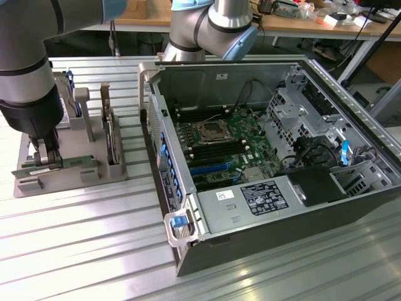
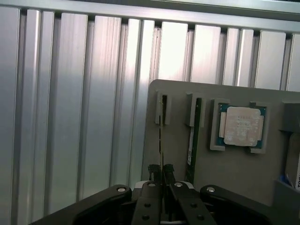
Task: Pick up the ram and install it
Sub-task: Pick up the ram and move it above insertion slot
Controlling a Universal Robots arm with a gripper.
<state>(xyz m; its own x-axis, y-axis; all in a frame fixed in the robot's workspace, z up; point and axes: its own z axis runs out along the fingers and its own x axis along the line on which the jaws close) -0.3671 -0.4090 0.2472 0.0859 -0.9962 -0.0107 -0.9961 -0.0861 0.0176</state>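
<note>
Gripper (image 2: 161,172) pinches ram (image 2: 161,131) edge-on, thin board lifted clear of grey holder (image 2: 178,154) slot; shallow or skewed pinch could let it slip, tilt, or bind.

Bright, even light from overhead. Hard glare off the ribbed aluminium worktop (image 1: 81,244), nearly blown out on the slats in the wrist view. Computer case (image 1: 282,244) interior is dimmer, shaded by its own walls.
</note>
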